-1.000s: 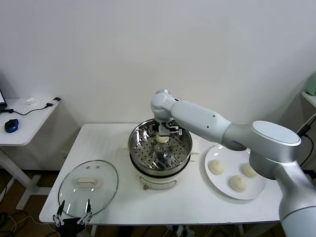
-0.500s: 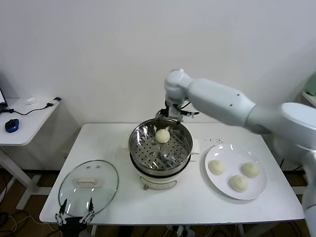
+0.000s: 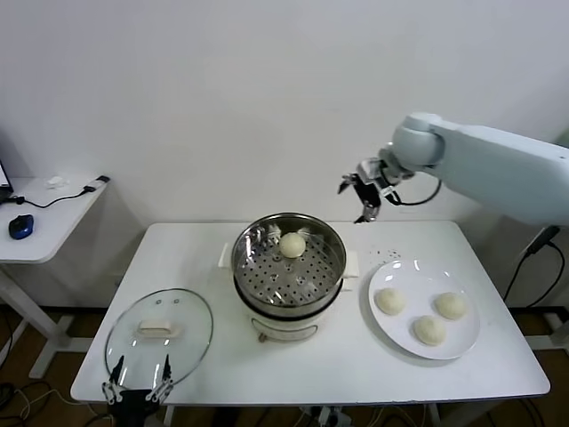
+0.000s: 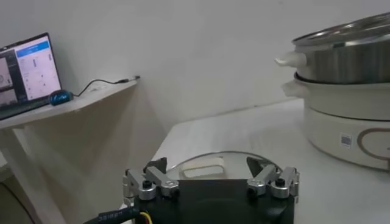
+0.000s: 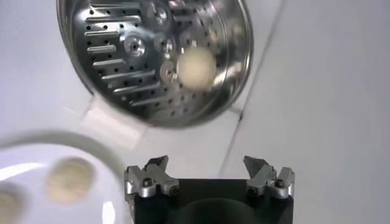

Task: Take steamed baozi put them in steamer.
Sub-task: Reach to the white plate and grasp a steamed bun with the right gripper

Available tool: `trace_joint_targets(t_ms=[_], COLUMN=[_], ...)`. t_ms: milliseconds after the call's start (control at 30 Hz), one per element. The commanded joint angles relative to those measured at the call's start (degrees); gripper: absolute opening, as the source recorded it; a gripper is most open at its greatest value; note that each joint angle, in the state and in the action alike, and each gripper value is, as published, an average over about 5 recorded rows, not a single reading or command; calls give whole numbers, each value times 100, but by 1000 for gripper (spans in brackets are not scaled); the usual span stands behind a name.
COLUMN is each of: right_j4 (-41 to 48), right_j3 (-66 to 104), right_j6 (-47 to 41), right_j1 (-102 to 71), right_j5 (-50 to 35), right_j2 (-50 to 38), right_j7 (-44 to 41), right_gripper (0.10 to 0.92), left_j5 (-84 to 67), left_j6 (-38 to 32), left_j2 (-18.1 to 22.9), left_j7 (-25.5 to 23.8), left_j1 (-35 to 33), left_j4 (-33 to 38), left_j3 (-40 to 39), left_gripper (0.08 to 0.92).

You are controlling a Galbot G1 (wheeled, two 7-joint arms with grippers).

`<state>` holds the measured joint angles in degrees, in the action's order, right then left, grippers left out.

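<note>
Right end effector (image 3: 364, 197) is up in the air, fingers spread, nothing between them. It hangs above the back of the tabletop (image 3: 311, 365), clear of everything.

Steamer (image 3: 289, 264) sits below the right end effector and off toward the robot's left, on its white cooker base (image 3: 284, 325). One baozi in the steamer (image 3: 293, 245) rests on the perforated floor near the far rim; the right wrist view shows the same bun (image 5: 196, 67) alone in the basket (image 5: 122, 55), with the fingertips (image 5: 156, 164) well apart from it.

White plate (image 3: 467, 342) lies below the right end effector, nearer the robot. Three baozi on the plate (image 3: 429, 330), each apart from the others, none touching the rim. A blurred bun (image 5: 70, 178) on that plate also shows in the right wrist view.

Left end effector (image 3: 136, 389) is parked low at the near edge of the tabletop, fingers spread, empty. Glass lid (image 3: 160, 336) lies flat just beyond it; in the left wrist view the lid's handle (image 4: 201, 172) shows between the two fingers (image 4: 152, 181) but farther off, no contact. The steamer is well off to that end effector's right.

Side desk (image 3: 49, 213) with a blue mouse (image 3: 20, 226) stands off to the left, beyond the left end effector.
</note>
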<state>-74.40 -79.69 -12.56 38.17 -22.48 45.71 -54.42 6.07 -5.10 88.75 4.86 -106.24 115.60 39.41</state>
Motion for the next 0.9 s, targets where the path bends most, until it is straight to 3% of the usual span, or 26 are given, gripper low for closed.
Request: trace_joint_targets(t_ms=[33,333,900], right_j4=[-282,353,1313], right_j3=[-249,596,1757], right_j6=[-1383,-787,-532], right_j1=[-537,-2047,-3365], right_j5=[-877,625,1346], right_j2=[-939,-686,133], right_j7=[-215,-614,-397], right_gripper=[823,823,823], left_j5=[-15,-73,-130], left_j6=[-10,-55,-48], left_j2=[-15,-18,24], left_j7=[10,50,60], left_j1=[-30,-120,-153], left_j4=[6,0,-53], left_j3=[15,88,90], left_gripper=[823,823,823])
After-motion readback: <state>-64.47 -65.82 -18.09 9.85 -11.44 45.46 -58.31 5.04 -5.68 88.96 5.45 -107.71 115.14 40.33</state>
